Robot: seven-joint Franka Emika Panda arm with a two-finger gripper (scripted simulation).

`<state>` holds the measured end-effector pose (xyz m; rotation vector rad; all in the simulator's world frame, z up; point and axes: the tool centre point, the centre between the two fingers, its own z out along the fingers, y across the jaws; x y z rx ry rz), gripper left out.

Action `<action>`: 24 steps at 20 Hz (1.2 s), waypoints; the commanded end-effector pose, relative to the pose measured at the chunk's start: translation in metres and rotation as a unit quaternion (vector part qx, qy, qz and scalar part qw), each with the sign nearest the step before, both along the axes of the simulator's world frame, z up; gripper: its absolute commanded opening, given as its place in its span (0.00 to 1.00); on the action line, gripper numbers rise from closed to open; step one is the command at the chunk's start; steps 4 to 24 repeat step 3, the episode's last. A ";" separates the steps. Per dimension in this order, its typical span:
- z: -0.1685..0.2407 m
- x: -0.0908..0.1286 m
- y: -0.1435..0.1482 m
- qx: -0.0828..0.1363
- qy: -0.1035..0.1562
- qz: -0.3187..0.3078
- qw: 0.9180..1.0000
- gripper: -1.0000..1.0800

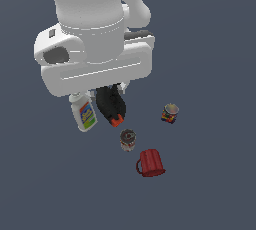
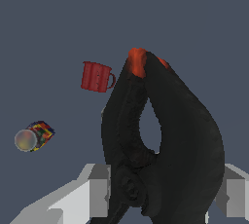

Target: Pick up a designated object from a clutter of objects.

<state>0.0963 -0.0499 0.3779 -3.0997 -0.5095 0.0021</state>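
I have the black spring clamp pinched between my end effector fingers, hanging just below the wrist, apparently clear of the grey worktop. The pick looks mostly done; only carrying it clear remains. It is matte black, thin-armed, orange-red tipped. The ribbed red mug sits at five o'clock.

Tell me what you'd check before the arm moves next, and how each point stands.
1. Clamp between the end effector's fingers: ok.
2. Fingers firmly pressing on clamp: cannot tell.
3. Clamp lifted off the floor: cannot tell.
4. Bottle clear of clamp: cannot tell, they sit close together.
5. Mug and both cans out of the way: ok.
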 end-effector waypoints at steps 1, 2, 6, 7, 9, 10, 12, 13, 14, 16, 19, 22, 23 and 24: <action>0.000 0.001 0.001 0.000 -0.001 0.000 1.000 0.00; 0.000 0.001 0.001 0.000 -0.001 0.000 1.000 0.00; -0.001 0.001 0.001 0.000 -0.001 0.000 1.000 0.00; -0.001 0.001 0.001 0.000 -0.001 0.000 1.000 0.00; -0.001 0.001 0.001 0.000 -0.001 0.000 1.000 0.00; -0.001 0.001 0.001 0.000 -0.001 0.000 1.000 0.00; -0.001 0.001 0.001 0.000 -0.001 0.000 1.000 0.00; -0.001 0.001 0.001 0.000 -0.001 0.000 1.000 0.00; -0.001 0.001 0.001 0.000 -0.001 0.000 1.000 0.00; -0.001 0.001 0.001 0.000 -0.001 0.000 1.000 0.00; -0.001 0.001 0.001 0.000 -0.001 0.000 1.000 0.00; -0.001 0.001 0.001 0.000 -0.001 0.000 1.000 0.00; -0.001 0.001 0.001 0.000 -0.001 0.000 1.000 0.00; -0.001 0.001 0.001 0.000 -0.001 0.000 1.000 0.00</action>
